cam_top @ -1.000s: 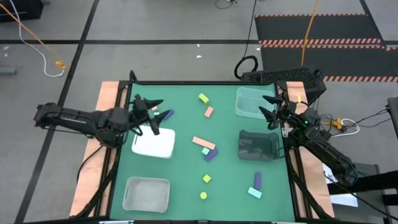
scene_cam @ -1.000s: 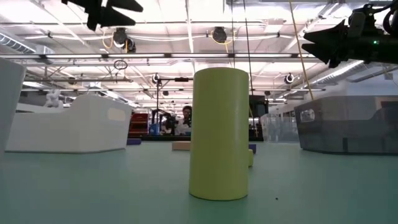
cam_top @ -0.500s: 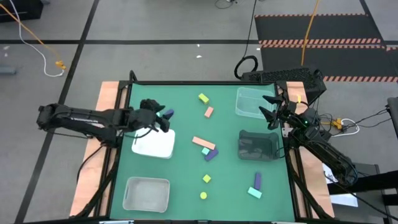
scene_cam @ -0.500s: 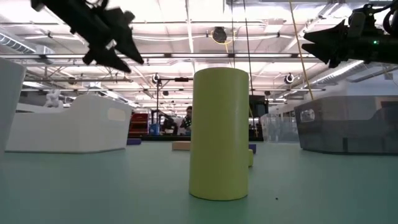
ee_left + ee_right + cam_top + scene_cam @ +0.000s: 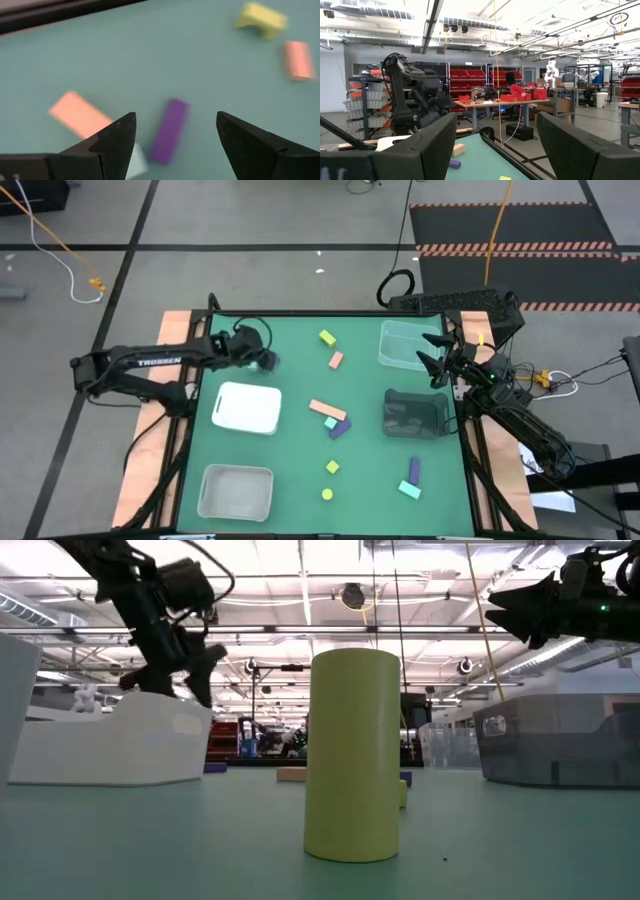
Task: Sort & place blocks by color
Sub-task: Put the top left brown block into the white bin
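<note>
Since a second ago my left gripper (image 5: 262, 358) has swung off the white tray (image 5: 246, 408) and now hangs, fingers wide and empty, over a purple block (image 5: 170, 131) on the green table (image 5: 300, 480). My right gripper (image 5: 432, 352) waits open, holding nothing, above the clear tray (image 5: 408, 343). Other blocks (image 5: 328, 410) lie scattered mid-table. Beyond the table I see red shelving (image 5: 470, 77).
</note>
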You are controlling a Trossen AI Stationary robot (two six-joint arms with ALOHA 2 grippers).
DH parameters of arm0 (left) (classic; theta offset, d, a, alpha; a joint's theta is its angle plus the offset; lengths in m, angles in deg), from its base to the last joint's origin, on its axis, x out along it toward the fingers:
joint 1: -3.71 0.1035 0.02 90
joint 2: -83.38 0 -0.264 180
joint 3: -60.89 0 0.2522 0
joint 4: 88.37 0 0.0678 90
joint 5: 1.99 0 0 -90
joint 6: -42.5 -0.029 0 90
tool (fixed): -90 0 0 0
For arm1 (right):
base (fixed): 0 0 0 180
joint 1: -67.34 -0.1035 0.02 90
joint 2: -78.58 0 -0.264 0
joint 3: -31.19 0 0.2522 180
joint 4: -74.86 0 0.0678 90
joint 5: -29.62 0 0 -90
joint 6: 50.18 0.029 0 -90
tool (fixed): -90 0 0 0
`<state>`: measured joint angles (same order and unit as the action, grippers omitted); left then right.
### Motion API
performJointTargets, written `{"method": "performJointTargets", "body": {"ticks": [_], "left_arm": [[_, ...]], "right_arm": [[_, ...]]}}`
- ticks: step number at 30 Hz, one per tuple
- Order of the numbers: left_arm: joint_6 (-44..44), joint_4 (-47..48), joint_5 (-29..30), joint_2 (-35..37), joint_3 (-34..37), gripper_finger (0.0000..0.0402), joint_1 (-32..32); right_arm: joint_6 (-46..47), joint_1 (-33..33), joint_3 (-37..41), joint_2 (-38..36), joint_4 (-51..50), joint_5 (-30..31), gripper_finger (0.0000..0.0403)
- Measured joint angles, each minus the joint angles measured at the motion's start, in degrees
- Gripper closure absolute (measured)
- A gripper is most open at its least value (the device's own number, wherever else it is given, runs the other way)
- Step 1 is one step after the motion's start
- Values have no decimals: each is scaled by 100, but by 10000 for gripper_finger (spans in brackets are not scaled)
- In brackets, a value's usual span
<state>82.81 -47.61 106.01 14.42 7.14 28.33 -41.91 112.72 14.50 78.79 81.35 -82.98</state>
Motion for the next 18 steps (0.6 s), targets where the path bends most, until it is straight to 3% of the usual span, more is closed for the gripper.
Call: {"method": "performJointTargets", "body": {"ticks": [9, 18], "left_arm": [[671, 703, -260, -329, 0, 128, 1241], [1211, 531, -321, -863, -2, 128, 1665]], "right_arm": [[2, 0, 0, -1, 0, 0, 133], [1, 0, -1, 0, 2, -1, 133]]}}
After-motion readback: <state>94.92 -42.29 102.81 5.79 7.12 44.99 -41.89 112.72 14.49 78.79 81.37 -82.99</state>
